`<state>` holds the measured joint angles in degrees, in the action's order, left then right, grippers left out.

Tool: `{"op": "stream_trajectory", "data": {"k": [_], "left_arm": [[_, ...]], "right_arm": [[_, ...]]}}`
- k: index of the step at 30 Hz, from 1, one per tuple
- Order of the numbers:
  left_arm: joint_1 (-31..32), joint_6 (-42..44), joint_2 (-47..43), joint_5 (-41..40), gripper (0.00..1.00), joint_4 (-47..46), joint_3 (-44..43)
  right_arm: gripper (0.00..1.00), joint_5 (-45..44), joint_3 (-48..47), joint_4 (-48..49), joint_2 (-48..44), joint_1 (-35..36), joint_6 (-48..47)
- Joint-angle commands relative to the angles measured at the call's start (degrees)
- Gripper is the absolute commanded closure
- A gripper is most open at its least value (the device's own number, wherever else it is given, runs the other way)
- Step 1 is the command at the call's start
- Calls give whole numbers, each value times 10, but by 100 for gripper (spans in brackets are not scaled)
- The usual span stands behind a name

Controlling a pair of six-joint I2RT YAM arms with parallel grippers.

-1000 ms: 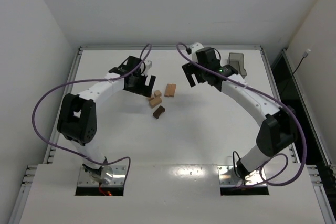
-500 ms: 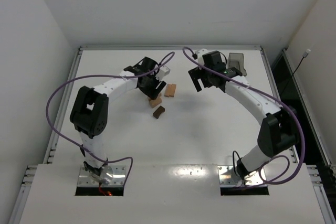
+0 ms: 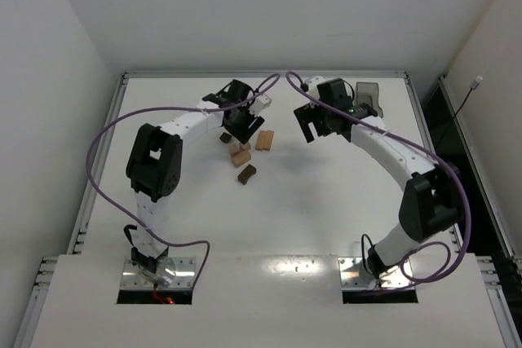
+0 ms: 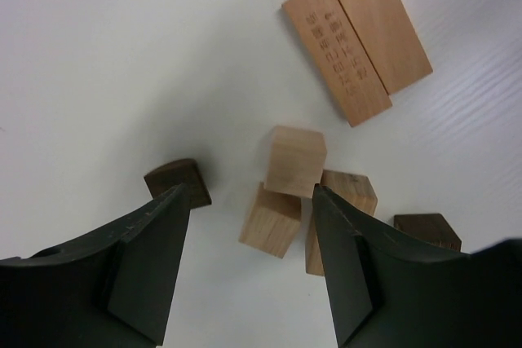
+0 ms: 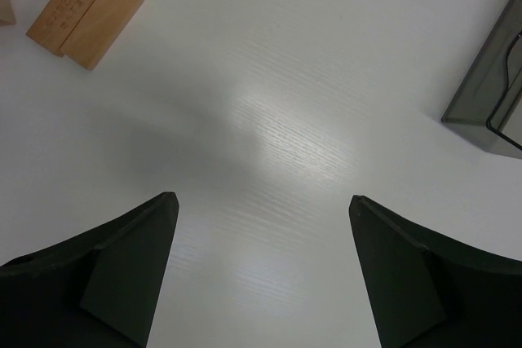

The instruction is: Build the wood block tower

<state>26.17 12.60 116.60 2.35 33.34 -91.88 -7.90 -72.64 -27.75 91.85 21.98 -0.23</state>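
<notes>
1. The left gripper (image 3: pixel 245 125) is hovering over the far middle of the table (image 3: pixel 163 201), with its jaws standing partly apart and pinching nothing
2. A dark brown cube (image 4: pixel 178 183) is sitting on the table just beside the tip of one finger (image 4: pixel 151 258), on the outer side of it and apart from the lighter pieces
3. A cluster of tan blocks (image 4: pixel 273 219) is lying below the gap between the fingers, the pieces touching one another; a tan cube (image 4: pixel 295 160) is resting against them, though whether it is sitting on top of one is not clear
4. A dark notched piece (image 3: pixel 247 174) is lying just beside the cluster, on the side nearer the arm bases
5. Two tan bars (image 4: pixel 356 34) are lying flat side by side, touching along their long edges, just right of the cluster
6. The right gripper (image 5: pixel 261 199) is hanging over the white table surface with its jaws spread wide and gripping nothing
7. A grey tray (image 3: pixel 369 99) is sitting near the far right edge, well apart from the blocks
</notes>
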Motion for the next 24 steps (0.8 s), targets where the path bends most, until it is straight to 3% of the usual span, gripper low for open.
{"op": "stream_trajectory", "data": {"k": [1,24], "left_arm": [[1,5,9,15,42,-4,-31],[17,-6,42,51,46,7,-27]], "right_arm": [[17,14,-14,13,10,-5,3],[17,46,-21,2,31,-32,14]]}}
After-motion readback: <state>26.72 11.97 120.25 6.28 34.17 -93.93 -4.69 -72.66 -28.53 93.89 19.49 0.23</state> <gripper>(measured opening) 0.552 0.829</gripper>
